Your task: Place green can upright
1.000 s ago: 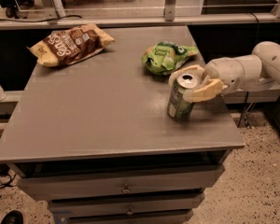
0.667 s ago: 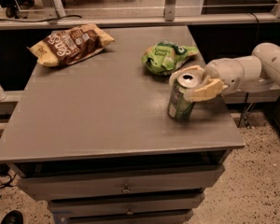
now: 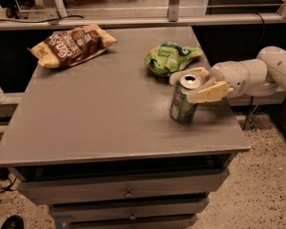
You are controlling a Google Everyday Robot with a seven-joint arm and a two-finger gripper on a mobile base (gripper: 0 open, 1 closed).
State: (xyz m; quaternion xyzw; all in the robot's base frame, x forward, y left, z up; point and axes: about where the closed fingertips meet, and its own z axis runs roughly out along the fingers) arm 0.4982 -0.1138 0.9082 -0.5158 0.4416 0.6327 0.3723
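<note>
The green can (image 3: 182,107) stands upright on the grey counter (image 3: 109,123), near its right front part. The gripper (image 3: 183,88) reaches in from the right, and its jaws are opening around the can at the top, one on each side. Just behind lies a green snack bag (image 3: 170,57), and a brown snack bag (image 3: 71,44) lies far left.

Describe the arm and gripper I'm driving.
A smooth white arm of rounded tubular segments ends in a bulbous white wrist. The gripper, at the green patterned metal drink can near the grey table's edge, has two flat cream-coloured fingers. No cables or markings visible.
</note>
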